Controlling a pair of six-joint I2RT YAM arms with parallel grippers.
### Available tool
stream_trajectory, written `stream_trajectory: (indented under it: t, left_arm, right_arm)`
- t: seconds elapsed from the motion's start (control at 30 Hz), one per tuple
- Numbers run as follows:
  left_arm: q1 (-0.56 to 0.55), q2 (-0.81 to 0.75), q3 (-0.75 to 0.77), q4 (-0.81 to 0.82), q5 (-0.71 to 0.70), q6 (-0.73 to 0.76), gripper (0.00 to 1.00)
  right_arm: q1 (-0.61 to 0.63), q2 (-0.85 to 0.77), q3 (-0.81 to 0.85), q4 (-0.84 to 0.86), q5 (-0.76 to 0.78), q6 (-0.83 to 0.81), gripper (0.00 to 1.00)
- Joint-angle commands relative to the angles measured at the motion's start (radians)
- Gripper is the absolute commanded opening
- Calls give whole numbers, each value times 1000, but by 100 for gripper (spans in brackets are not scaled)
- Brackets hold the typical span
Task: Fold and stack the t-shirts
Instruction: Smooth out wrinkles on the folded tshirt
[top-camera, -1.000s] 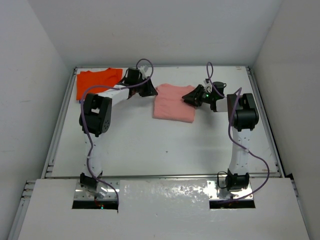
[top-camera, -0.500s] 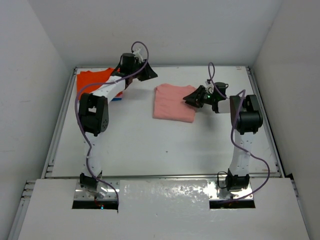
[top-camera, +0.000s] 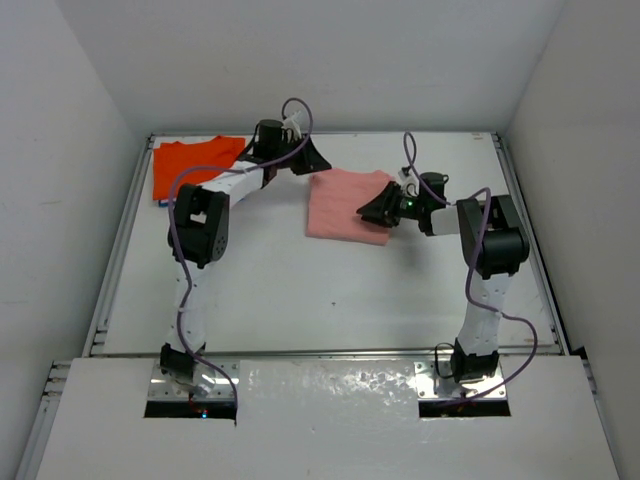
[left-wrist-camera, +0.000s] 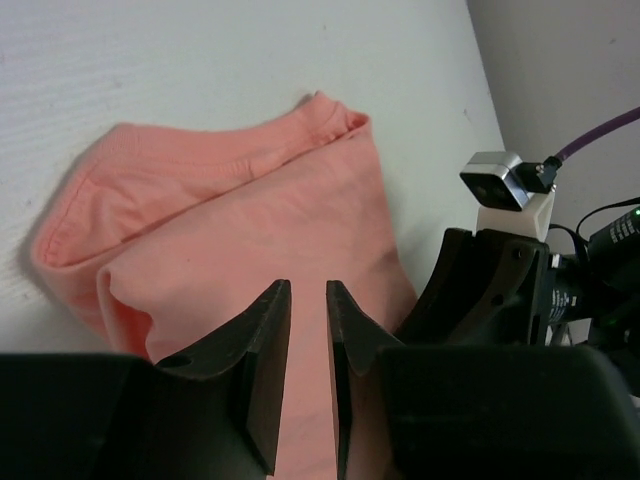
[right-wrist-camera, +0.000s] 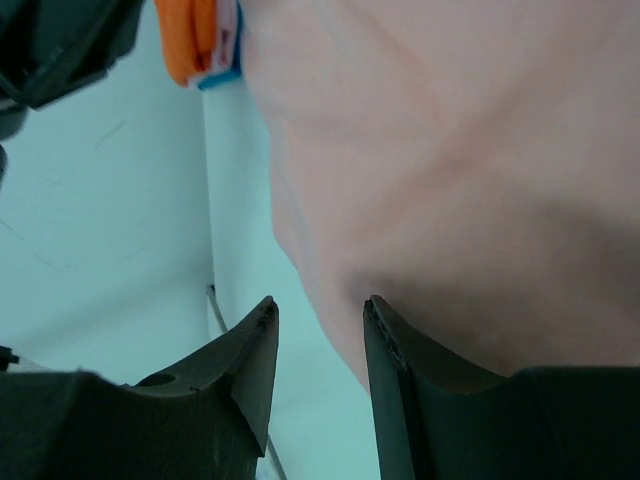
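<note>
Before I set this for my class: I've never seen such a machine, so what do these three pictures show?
Two robot arms stand at the near edge of a white table. The wide picture looks down from above; the other two come from a camera on each wrist. A folded pale salmon-pink cloth t-shirt lies mid-table; a bright orange cloth t-shirt lies far left, with a thin blue edge showing. The left claw and right claw hang at the pink shirt, jaws apart, holding nothing.
</note>
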Motion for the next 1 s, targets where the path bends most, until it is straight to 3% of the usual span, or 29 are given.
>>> stream_trajectory:
  t: [0.0,0.3,0.6,0.7,0.77,0.83,0.97]
  left_arm:
    - [-5,20,-36,83,29,-4,19]
    - [-5,115,10,108,10,7,18]
    - [22,164,133,108,-11,-22,21]
    - [45,89,134,102,-17,-30,29]
    - [53,31,153,27,-31,-4,48]
    - [67,-37,145,-21,-48,42,53]
    - [90,-109,101,-296,-71,141,57]
  right_arm:
    - [17,-55,-25,-79,-15,-106,39]
    - [16,-70,-114,-108,-23,-143,39]
    - [16,-129,-110,-271,-26,-266,39]
    - [18,-162,-64,-392,-26,-343,39]
    - [16,-184,-46,-467,-27,-388,40]
    - [14,-227,-15,-556,-4,-424,42]
    - [4,-299,33,-665,52,-467,49]
